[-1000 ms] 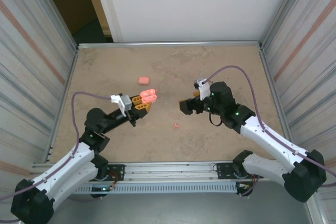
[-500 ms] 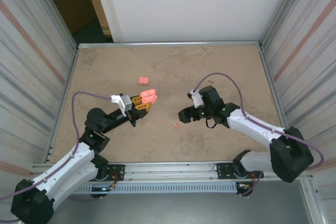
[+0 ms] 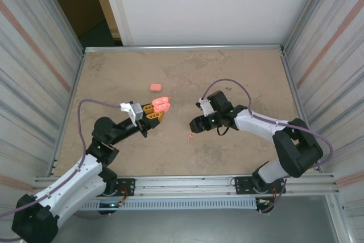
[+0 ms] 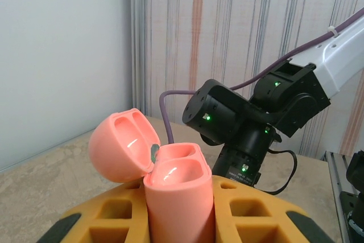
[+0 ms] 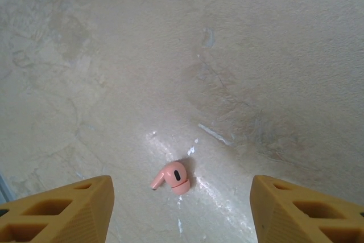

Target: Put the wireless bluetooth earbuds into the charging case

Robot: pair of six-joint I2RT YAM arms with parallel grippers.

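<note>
Earbud (image 5: 172, 176) lies on the table (image 5: 256, 55) between the right end effector (image 5: 182, 197) fingers; case (image 4: 173, 192) sits in the left end effector (image 3: 152, 112), spare case (image 3: 154, 87) behind it.

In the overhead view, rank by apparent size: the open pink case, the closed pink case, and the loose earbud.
1. open pink case, lid spread, held raised
2. closed pink case
3. loose earbud, clearly smallest

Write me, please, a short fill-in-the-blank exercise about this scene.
The left fingers hold a charging case whose lid is ____.
Both wells in that case are ____.
The earbud on the table lies between the fingers of the ____ arm.
Missing words: open; empty; right.
</note>
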